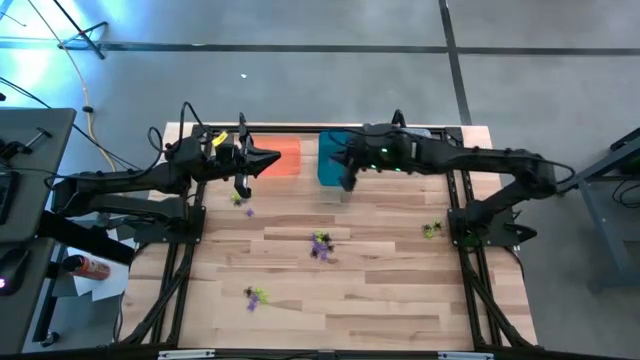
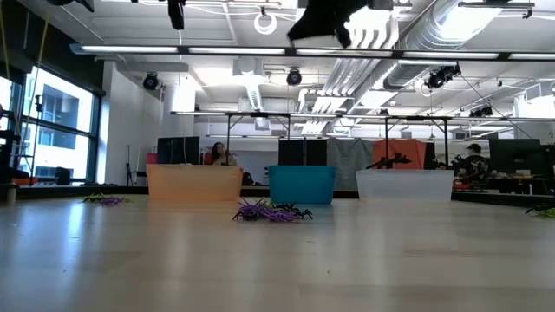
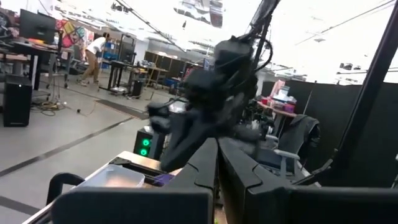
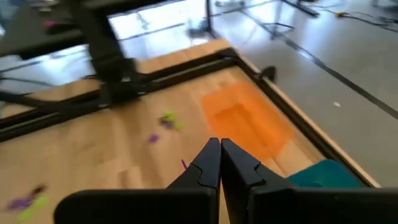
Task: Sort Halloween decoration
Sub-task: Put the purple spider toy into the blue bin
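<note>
High view: both arms reach in from the left and right sides of the wooden worktop [image 1: 360, 300]. Left gripper [image 1: 272, 158] sits over the orange bin [image 1: 285, 157], jaws pressed together, nothing pinched; the left wrist view shows the two dark fingers [image 3: 205, 163] touching along their length. Right gripper [image 1: 330, 157] sits over the teal bin [image 1: 328, 160], jaws also pressed together, with a thin purple piece between them; the right wrist view shows its fingers [image 4: 211, 163] meeting at the tips above the orange bin and bare wood. Halloween decoration [image 1: 320, 246] is scattered loose on the worktop, with one purple piece in the right gripper. Clumps seen from above: a purple and black one near the middle, a yellow-green and purple pair [image 1: 241, 203] just in front of the orange bin, a yellow-green and black clump [image 1: 256, 296] towards the near left, a yellow-green and black one [image 1: 432, 230] near the right arm's base. Each piece is too small to read a long axis or heading; the middle clump runs roughly along the worktop's depth from above, and in the low view it spreads sideways as a flat tangle of purple legs in front of the teal bin. Low view also shows a clear bin [image 2: 404, 185] to the right of the teal one, the three standing in a row at the far edge.
</note>
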Robot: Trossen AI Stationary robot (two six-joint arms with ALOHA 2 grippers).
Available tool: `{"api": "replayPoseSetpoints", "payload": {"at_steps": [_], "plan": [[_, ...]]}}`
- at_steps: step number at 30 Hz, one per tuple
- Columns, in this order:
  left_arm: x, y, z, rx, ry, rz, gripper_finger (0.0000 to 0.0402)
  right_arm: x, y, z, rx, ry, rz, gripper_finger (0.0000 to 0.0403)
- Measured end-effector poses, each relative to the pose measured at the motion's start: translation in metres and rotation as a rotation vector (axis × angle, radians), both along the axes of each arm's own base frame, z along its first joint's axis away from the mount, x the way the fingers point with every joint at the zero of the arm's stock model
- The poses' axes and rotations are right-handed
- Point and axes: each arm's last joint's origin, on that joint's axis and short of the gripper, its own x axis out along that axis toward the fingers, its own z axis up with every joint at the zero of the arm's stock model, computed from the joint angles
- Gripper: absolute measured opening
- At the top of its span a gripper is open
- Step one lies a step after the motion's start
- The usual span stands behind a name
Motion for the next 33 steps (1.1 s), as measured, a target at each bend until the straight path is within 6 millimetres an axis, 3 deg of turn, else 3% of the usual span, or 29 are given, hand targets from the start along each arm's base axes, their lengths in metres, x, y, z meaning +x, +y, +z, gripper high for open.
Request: {"api": "replayPoseSetpoints", "payload": {"at_steps": [7,15,22,33], "plan": [[0.0,0.0,-0.001,-0.002,0.01,0.0,0.0001,0.01,-0.048,-0.037,0.14,0.072,-0.297,0.0],[0.001,0.001,-0.008,-0.021,0.075,0.026,0.0001,0.023,-0.086,-0.095,0.312,0.192,-0.479,0.0],[0.001,0.002,-0.011,-0.035,0.109,0.072,0.0001,0.035,-0.096,-0.14,0.446,0.249,-0.594,0.0003],[0.001,0.003,-0.011,-0.038,0.109,0.094,0.0001,0.034,-0.094,-0.15,0.494,0.284,-0.64,0.0065]]}}
